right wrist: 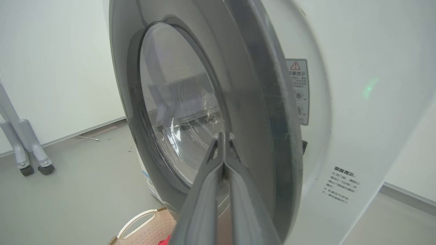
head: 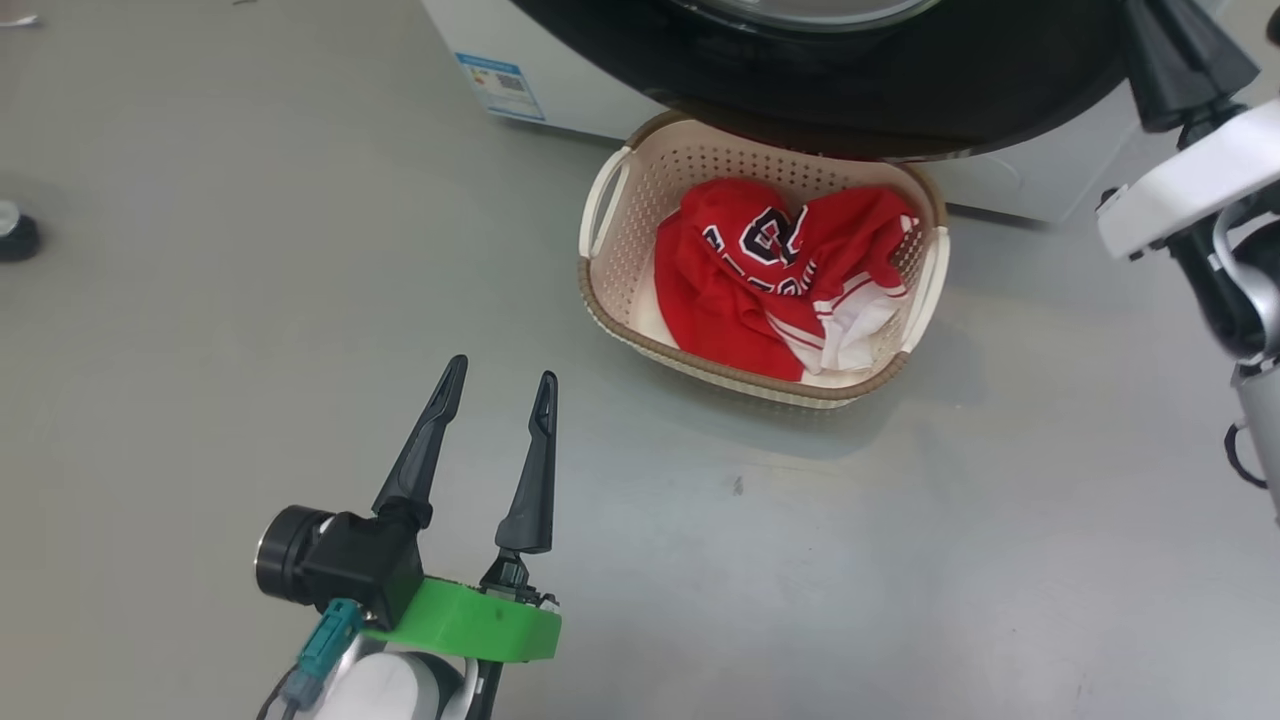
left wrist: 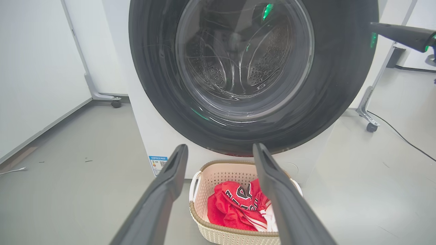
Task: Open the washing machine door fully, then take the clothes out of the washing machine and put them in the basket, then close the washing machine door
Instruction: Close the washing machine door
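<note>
**A:** Nearest is the left tool [head: 502, 370], its long dark fingers spread and empty. At its 2 o'clock, the small cream perforated plastic basket [head: 640, 200] holds the bright red jersey-like clothes [head: 740, 290].

**B:** And the large round black-rimmed glass door [head: 850, 90]?

**A:** It's beyond that, ajar on the big white front-loading washing machine [head: 580, 80]. The right tool [right wrist: 225, 136], fingers pressed together, has it at 9 o'clock. I judge that arm is nearer to push.

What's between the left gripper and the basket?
Bare grey floor, with nothing on that stretch. The head view shows it between the open left gripper and the basket.
</note>
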Available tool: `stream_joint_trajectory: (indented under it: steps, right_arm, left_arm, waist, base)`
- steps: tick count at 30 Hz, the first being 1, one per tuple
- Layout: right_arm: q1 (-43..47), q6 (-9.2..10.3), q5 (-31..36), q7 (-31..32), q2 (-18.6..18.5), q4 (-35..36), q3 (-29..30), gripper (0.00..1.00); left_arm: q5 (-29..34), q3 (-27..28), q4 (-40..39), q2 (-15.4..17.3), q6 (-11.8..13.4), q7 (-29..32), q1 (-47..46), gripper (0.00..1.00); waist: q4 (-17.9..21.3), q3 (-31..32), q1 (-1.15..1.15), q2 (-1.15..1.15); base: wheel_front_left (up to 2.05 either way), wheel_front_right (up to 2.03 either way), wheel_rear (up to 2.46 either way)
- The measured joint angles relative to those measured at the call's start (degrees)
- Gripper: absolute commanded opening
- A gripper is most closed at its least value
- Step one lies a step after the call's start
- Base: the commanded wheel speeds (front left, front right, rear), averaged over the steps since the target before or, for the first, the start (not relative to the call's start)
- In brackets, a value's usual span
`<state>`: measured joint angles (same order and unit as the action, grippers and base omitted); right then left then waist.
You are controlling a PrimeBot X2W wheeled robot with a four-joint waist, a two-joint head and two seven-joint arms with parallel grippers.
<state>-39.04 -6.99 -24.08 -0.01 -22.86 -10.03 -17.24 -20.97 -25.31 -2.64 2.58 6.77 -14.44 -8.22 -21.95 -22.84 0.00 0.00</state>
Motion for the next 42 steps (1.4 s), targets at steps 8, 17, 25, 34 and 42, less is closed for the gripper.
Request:
stream_joint_trajectory:
  steps: [8, 17, 25, 34, 42]
  right_arm:
    - [-4.93, 0.0, -4.13, 1.24, -0.65, -4.27, 1.15, 0.0]
    - [-8.94, -0.51, -5.12, 1.8, -2.3, -6.62, 0.42, 0.0]
    - [-13.13, -0.51, -5.15, 2.41, -5.61, -8.99, 0.01, 0.0]
    - [-17.83, -0.52, -5.09, 2.71, -6.94, -12.14, -0.21, 0.0]
    - [-19.14, -0.63, -5.61, 1.7, -6.62, -14.49, 0.19, 0.0]
  left_arm:
    - [-1.81, -0.37, -1.66, -0.04, 0.01, 0.0, -0.1, 1.0]
    - [-2.25, -0.54, -2.76, -0.09, 0.01, 0.0, -0.52, 1.0]
    - [-2.72, -2.34, -3.37, -0.16, 0.02, 0.0, -1.4, 1.0]
    - [-2.81, -2.82, -3.39, -0.21, 0.03, 0.0, -2.2, 1.0]
    - [-3.24, -2.81, -3.41, -0.21, 0.03, 0.0, -2.34, 1.0]
  waist:
    - [-2.95, -2.29, 0.0, 0.0]
    - [-3.86, -3.94, 0.0, 0.0]
    - [-4.98, -5.01, 0.0, 0.0]
    - [-6.25, -5.83, 0.0, 0.0]
    - [-6.37, -5.89, 0.0, 0.0]
  base:
    - [0.0, 0.0, 0.0]
    - [0.0, 0.0, 0.0]
    - [0.0, 0.0, 0.0]
    - [0.0, 0.0, 0.0]
    - [0.0, 0.0, 0.0]
